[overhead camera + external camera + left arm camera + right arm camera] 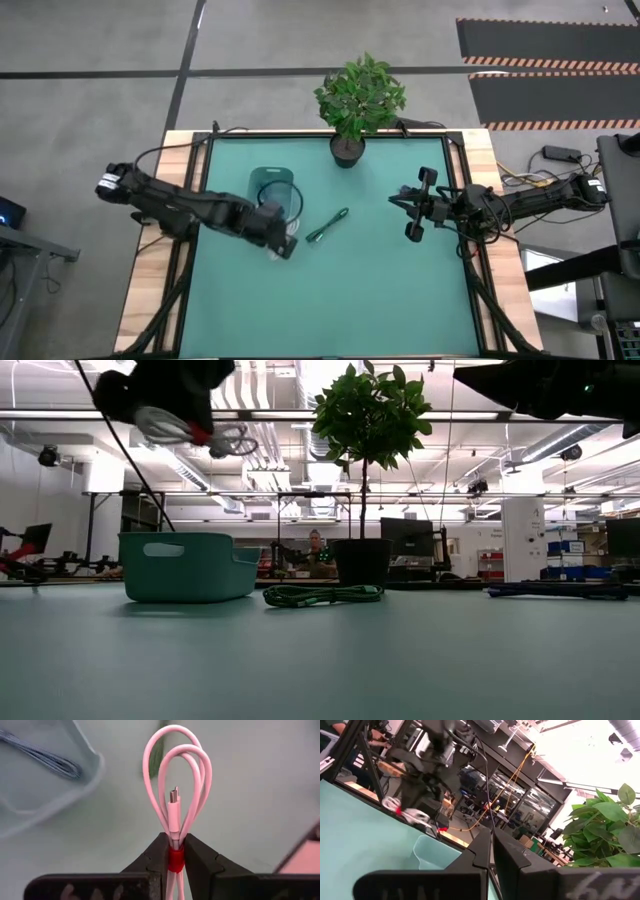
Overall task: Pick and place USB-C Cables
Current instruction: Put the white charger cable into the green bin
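the white cable (172, 785) looks smooth and glossy, bound by a red rubbery band (175, 858). the fingers (200, 865) are matt black plastic. the worktop (380, 280) is matt teal, edged in pale wood.

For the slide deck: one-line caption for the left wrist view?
Left gripper clamps the white cable at its red tie, loops and connector upright, with the pale teal bin behind.

A teal mat covers the table (400, 290), with bare wood strips along its left and right edges. On it stand a pale teal bin (185, 566) and, at the far edge, a potted plant (357, 100). A green cable (322, 595) lies near the middle, beside the bin
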